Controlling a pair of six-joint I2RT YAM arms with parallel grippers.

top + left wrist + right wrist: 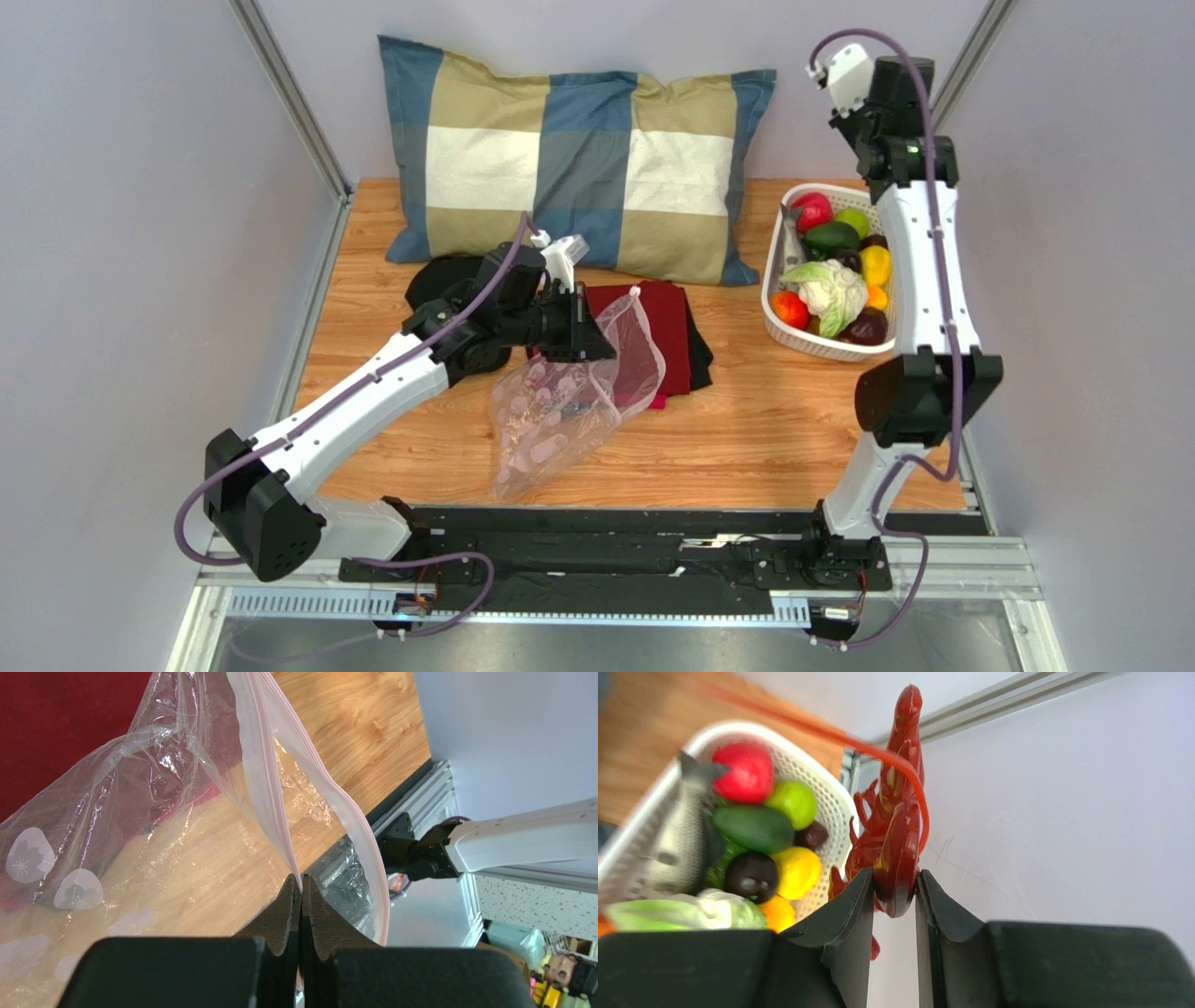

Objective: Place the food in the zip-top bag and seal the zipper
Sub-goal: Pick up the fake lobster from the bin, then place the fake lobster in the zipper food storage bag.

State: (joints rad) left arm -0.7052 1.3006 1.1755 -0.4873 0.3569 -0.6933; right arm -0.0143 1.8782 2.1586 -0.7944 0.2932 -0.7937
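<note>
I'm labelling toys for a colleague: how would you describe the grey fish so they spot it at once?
Find the white basket at the table's right edge, beside the checked pillow. The fish lies along the basket wall nearest the pillow. It is the only grey, long piece among bright, rounded fruits and vegetables.

You had pale grey walls (pixel 126 210) closing three sides of the wooden table (pixel 758 434); a blue-and-tan checked pillow (pixel 575 154) lay beyond the left pincer (pixel 592 336).
</note>
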